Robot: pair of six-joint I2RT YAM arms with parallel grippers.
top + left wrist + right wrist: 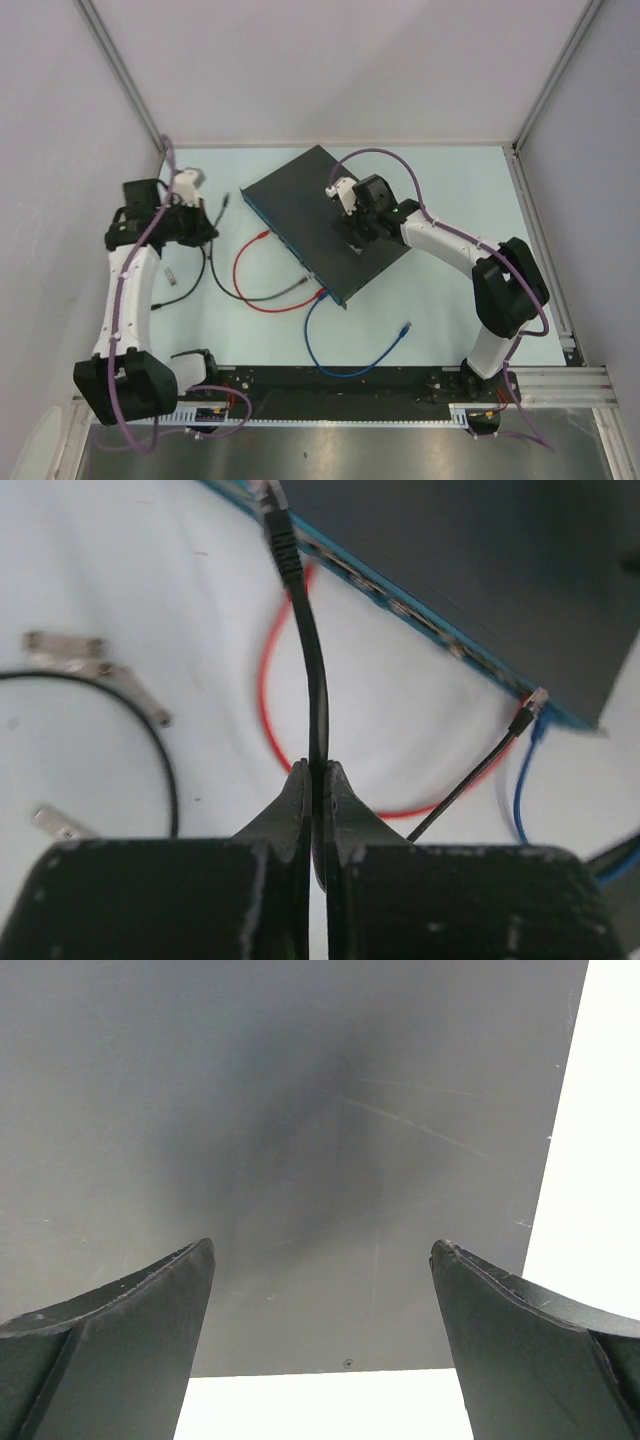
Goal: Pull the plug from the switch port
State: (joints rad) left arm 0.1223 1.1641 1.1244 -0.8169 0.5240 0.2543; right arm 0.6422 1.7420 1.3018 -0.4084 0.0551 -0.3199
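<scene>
- The left gripper (200, 228) sits at the left of the top view, beside the switch's left corner. In its wrist view its jaws are clamped on the black cable (318, 680), pressed together around it at lower centre.
- The black cable rises from the jaws to the top of the left wrist frame and ends in its plug (280, 540). The plug's clear tip shows bare, just beside the switch's blue-teal edge. From above, the plug (228, 201) lies a little apart from that edge.
- Metal strips (65, 645) lie on the pale surface (450, 180) at the left of the left wrist frame, beside a loop of black cable.
- A red cable (240, 270) loops on the surface in front of the socket edge, and a thin dark cable (250, 297) crosses it and runs inside its loop toward the switch's near corner.
- The switch (300, 195) lies flat in the centre of the top view, turned diagonally, with its blue-teal socket edge facing lower left.
- A blue cable (312, 340) leaves the near corner, curves toward the bottom and ends free on the surface at lower centre-right.
- The right gripper (352, 235) is over the switch's dark grey top, jaws apart. Its wrist view shows the two fingers wide of each other with the lid between them. Whether they touch the lid, I cannot tell.
</scene>
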